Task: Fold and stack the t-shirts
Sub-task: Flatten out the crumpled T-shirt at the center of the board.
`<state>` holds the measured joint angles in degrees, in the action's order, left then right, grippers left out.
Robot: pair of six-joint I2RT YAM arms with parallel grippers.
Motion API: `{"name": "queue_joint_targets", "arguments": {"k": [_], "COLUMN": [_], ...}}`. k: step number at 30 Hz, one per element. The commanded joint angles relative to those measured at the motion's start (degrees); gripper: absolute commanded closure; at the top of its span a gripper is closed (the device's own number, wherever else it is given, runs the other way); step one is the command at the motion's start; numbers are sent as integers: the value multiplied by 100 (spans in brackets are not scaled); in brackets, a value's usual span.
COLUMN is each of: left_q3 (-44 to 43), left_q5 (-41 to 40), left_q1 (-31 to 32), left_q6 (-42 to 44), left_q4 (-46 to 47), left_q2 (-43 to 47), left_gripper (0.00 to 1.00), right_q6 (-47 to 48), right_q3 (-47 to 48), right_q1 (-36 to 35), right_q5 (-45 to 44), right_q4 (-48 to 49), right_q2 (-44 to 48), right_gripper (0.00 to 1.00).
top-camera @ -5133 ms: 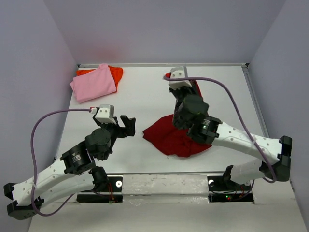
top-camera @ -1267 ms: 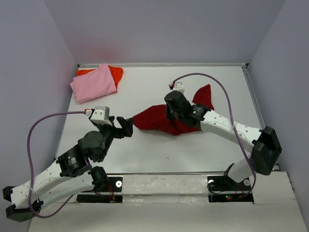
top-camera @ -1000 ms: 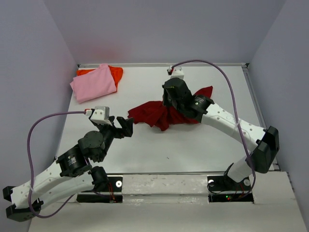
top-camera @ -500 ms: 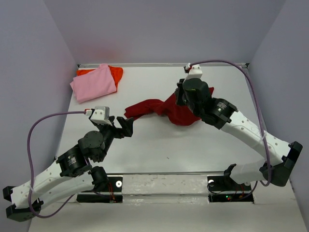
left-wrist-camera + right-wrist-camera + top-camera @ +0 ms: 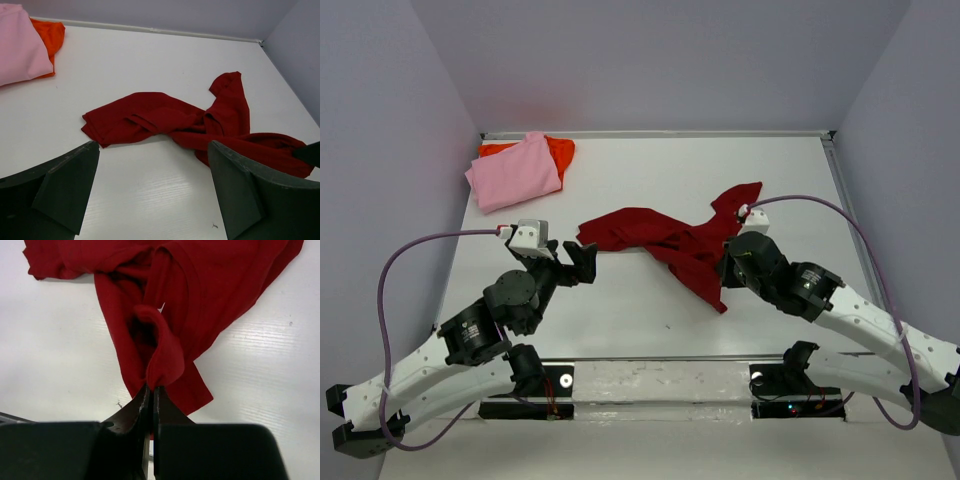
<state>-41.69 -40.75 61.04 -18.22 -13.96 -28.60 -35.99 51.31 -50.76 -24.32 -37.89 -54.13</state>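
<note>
The dark crimson t-shirt (image 5: 665, 240) lies twisted and stretched across the middle of the table; it also shows in the left wrist view (image 5: 175, 120). My right gripper (image 5: 725, 270) is shut on a fold of the crimson shirt (image 5: 160, 357) and holds it lifted, with cloth trailing down to the table. My left gripper (image 5: 582, 262) is open and empty, just in front of the shirt's left end, not touching it. The light pink t-shirt (image 5: 515, 172) lies folded on the orange-red t-shirt (image 5: 560, 152) at the far left corner.
The white table (image 5: 620, 320) has a raised rim along the back (image 5: 650, 133) and grey walls close on both sides. A small dark speck (image 5: 214, 226) lies on the table near the front.
My right gripper has dragged the crimson shirt, first left and back, then forward and to the right, stretching it out across the table. My left gripper has stayed open and nearly still.
</note>
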Motion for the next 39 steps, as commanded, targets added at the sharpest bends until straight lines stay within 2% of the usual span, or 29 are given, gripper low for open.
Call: {"name": "queue_joint_targets", "arguments": {"k": [1, 2, 3, 4, 6, 7, 10, 18, 26, 34, 39], "left_q3": [47, 47, 47, 47, 47, 47, 47, 30, 56, -32, 29], "left_q5": [-108, -117, -117, -117, -117, -117, -126, -371, -987, -1075, -935], "left_q1": [-13, -13, -13, -13, -22, -22, -22, -21, -22, -22, -22], "left_q6": [46, 38, 38, 46, 46, 38, 38, -59, -279, -340, -297], "left_q4": [183, 191, 183, 183, 183, 174, 174, 86, -46, -221, -116], "left_q2": [-75, -76, -84, -76, -84, -84, -84, 126, 960, 690, 671], "left_gripper": [1, 1, 1, 1, 1, 1, 1, 1, 1, 1, 1], "right_q6": [-286, -234, -225, -190, -119, -32, 196, 1110, 1656, 1911, 2105], "right_q3": [-121, -121, -104, -95, -51, 10, 160, 1117, 2356, 3621, 3948], "right_q1": [-48, -48, -48, -48, -48, -100, -153, -267, -320, -382, -382], "right_q5": [242, 348, 383, 488, 568, 647, 621, 761, 1314, 1491, 824], "right_q4": [-78, -35, 0, 79, 229, 482, 738, 1731, 2207, 2312, 2015], "right_q2": [227, 193, 140, 18, -159, -377, -764, -2513, -4630, -5941, -6329], "right_gripper": [100, 94, 82, 61, 48, 36, 23, 22, 23, 23, 23]}}
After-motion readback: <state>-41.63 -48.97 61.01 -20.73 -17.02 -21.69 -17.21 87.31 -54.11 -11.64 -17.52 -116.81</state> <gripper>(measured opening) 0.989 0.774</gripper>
